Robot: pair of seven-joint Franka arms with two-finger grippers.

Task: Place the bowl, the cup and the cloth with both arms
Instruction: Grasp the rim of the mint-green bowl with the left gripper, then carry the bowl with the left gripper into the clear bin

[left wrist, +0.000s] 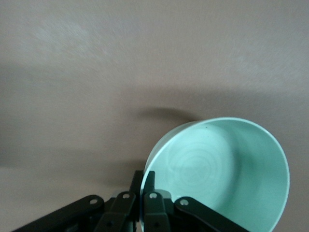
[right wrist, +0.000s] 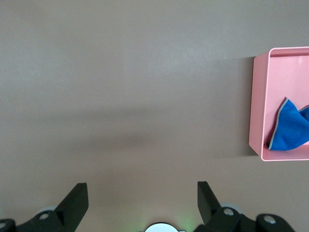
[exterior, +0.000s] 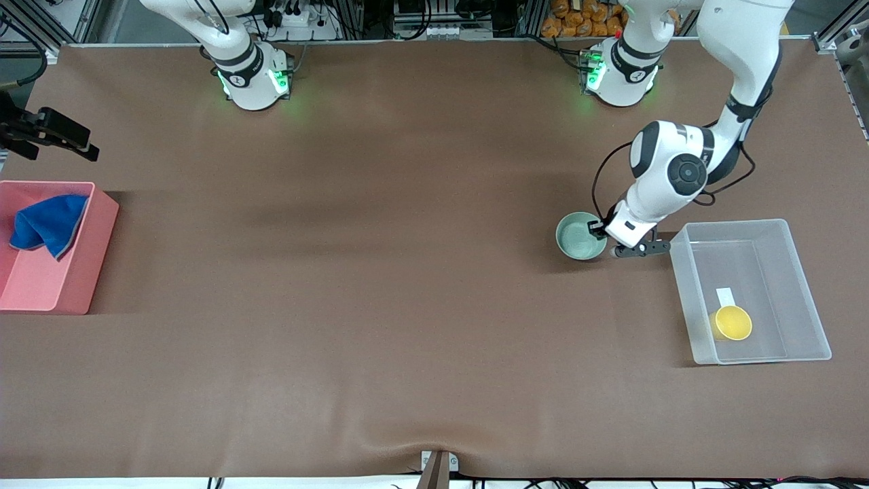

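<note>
Bowl (exterior: 580,236) is being pinched at its rim by the left gripper (exterior: 600,229), so lifting straight keeps it level; the right gripper (right wrist: 140,203), spread wide, is waiting.

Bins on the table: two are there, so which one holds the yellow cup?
The clear plastic bin at the left arm's end holds the yellow cup; the pink bin holds only the blue cloth.

My left gripper (exterior: 600,229) is down at the mint bowl (exterior: 580,236), pinching its rim, right beside the clear bin (exterior: 808,285) with the yellow cup (exterior: 732,322) inside. The blue cloth (exterior: 47,224) sits in the pink bin (exterior: 81,272).
</note>
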